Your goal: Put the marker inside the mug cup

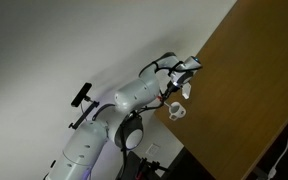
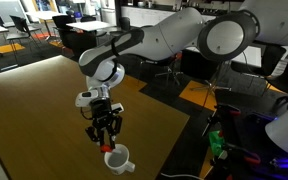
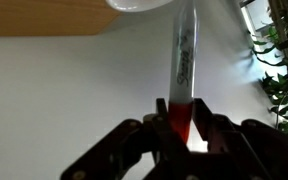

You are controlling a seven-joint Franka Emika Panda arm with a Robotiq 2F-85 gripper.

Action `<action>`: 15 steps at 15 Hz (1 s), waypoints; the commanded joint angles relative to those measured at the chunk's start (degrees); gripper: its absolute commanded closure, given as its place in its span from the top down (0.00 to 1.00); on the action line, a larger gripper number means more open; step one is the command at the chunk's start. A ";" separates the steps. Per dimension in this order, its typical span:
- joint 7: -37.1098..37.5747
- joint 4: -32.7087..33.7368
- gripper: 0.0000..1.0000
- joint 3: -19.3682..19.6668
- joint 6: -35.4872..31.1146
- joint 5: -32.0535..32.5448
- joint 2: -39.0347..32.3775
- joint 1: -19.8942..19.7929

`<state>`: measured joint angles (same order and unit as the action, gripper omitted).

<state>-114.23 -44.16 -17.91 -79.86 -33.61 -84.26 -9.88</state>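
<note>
The place looks like an open-plan office or a robotics lab. In an exterior view, white-topped desks (image 2: 56, 18) with chairs fill the bright background. A swivel chair (image 2: 174, 68) on a star base stands on dark carpet with orange patches (image 2: 199, 93). At the right sits what may be a monitor (image 2: 252, 55), too dim to be sure. A wide wooden table (image 2: 34, 100) fills the foreground. The wrist view shows a leafy plant (image 3: 279, 60), and an exterior view a plain white wall (image 1: 44, 50).
</note>
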 commanded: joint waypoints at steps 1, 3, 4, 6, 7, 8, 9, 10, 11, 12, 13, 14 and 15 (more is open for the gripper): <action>1.95 1.03 0.65 1.34 1.33 0.94 -0.01 1.33; 1.90 1.03 0.80 1.54 1.12 1.38 -0.02 1.60; 1.94 1.11 0.89 1.48 0.97 1.41 -0.02 1.74; 1.87 1.75 0.99 1.37 0.42 1.52 -0.02 2.33; 1.80 2.29 1.00 1.22 0.16 1.54 -0.02 2.65; 1.73 2.98 1.00 1.13 -0.18 1.69 -0.02 3.12; 1.55 3.54 1.00 1.08 -0.35 1.91 -0.01 3.56; 1.26 2.45 1.00 1.39 -1.38 1.94 1.14 4.05; 1.28 2.41 1.00 1.51 -2.19 1.94 1.53 4.49; 1.49 1.75 1.00 1.53 -3.27 1.72 2.38 4.77; 1.50 1.51 1.00 1.54 -4.53 1.48 2.75 5.05; 1.59 0.67 1.00 1.65 -6.27 1.26 3.66 5.19; 1.56 0.09 1.00 1.64 -7.55 1.08 4.30 5.25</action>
<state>-114.19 -41.97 -17.10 -83.80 -32.71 -83.01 -5.45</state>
